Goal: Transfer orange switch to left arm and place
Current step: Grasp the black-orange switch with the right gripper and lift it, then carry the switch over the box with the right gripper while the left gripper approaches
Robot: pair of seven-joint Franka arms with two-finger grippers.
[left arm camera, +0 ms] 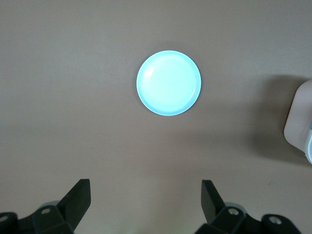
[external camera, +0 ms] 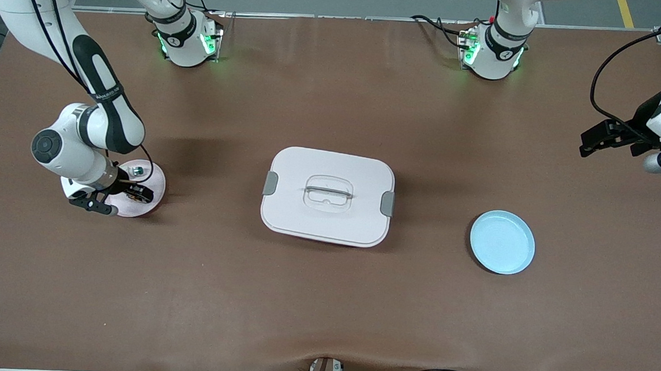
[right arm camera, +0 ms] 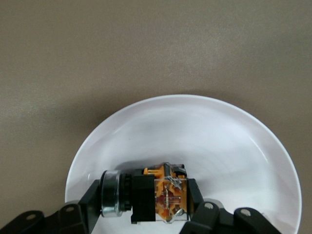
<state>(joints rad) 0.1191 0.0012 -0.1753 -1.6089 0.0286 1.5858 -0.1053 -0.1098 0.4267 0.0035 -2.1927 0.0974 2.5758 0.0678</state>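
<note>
The orange switch (right arm camera: 146,195), with a black body, silver bezel and orange rear block, lies on its side on a white plate (right arm camera: 219,131). My right gripper (right arm camera: 144,192) is shut on it, one finger at each end. In the front view, that gripper (external camera: 137,193) is low over the plate (external camera: 158,185) at the right arm's end of the table. The white lidded box (external camera: 328,222) sits in the middle of the table. My left gripper (external camera: 587,147) waits open and empty in the air over the left arm's end of the table, and its wrist view shows its fingers wide apart (left arm camera: 146,195).
A small white part with a green button (external camera: 137,171) also sits on the white plate. A light blue plate (external camera: 502,242) lies between the box and the left arm's end, and shows in the left wrist view (left arm camera: 168,83), where the box's corner (left arm camera: 298,122) is at the edge.
</note>
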